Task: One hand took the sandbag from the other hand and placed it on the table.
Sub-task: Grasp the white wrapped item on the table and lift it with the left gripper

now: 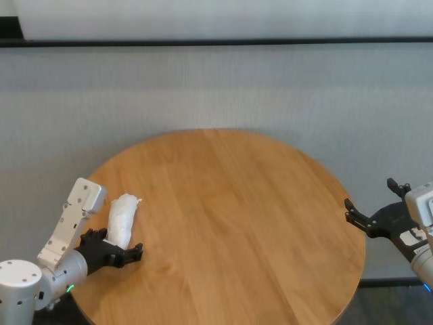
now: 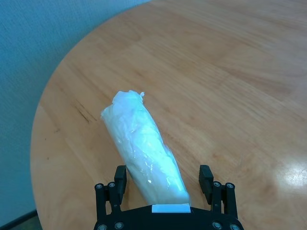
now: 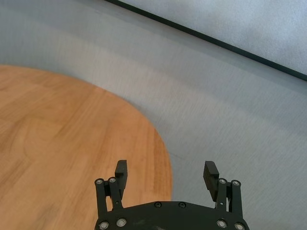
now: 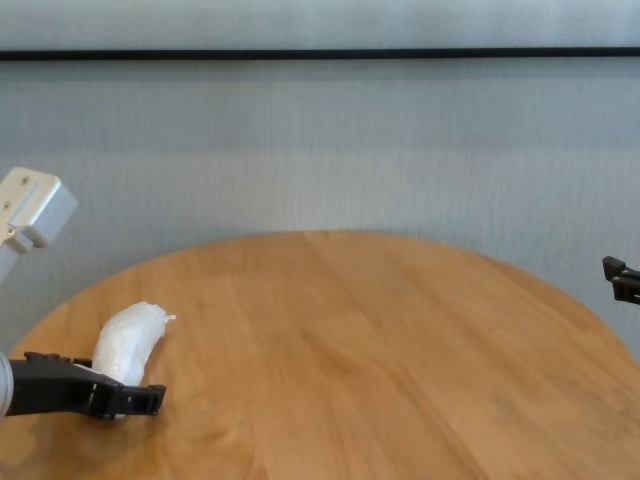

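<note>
A small blank white sticker marks the body of the left gripper (image 2: 165,184); no writing can be read on it. The gripper sits low at the near left edge of the round wooden table (image 1: 243,223), its fingers (image 2: 119,179) spread to either side of the sandbag (image 1: 123,219) without squeezing it. The sandbag is a white, translucent, lumpy pouch, slightly curved like a loaf, with a crimped tail pointing away from the gripper. It lies on the table top near the left rim, its near end between the spread fingers. Off the table's right edge, the white-labelled right gripper (image 1: 365,218) hangs with jaws wide apart, holding nothing, over grey floor.
</note>
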Controlling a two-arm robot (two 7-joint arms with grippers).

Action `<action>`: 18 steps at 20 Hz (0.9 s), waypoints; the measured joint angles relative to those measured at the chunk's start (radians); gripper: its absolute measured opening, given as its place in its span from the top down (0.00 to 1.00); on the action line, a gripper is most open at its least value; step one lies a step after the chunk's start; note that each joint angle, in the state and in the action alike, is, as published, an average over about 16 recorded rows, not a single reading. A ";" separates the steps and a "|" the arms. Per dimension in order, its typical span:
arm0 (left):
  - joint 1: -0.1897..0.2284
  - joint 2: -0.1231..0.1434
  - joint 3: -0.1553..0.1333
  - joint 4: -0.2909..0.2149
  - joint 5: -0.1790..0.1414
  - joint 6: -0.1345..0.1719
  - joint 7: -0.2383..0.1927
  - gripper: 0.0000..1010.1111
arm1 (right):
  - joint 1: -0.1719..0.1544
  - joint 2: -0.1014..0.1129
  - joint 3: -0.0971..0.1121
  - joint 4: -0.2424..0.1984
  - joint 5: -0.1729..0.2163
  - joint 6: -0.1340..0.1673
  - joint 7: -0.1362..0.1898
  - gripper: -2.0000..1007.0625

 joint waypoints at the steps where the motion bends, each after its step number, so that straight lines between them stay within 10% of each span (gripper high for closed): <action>1: 0.000 -0.001 -0.001 0.001 0.003 0.000 0.000 0.01 | 0.000 0.000 0.000 0.000 0.000 0.000 0.000 0.01; 18: 0.001 -0.005 -0.006 0.002 0.018 -0.004 0.001 0.02 | 0.000 0.000 0.000 0.000 0.000 0.000 0.000 0.01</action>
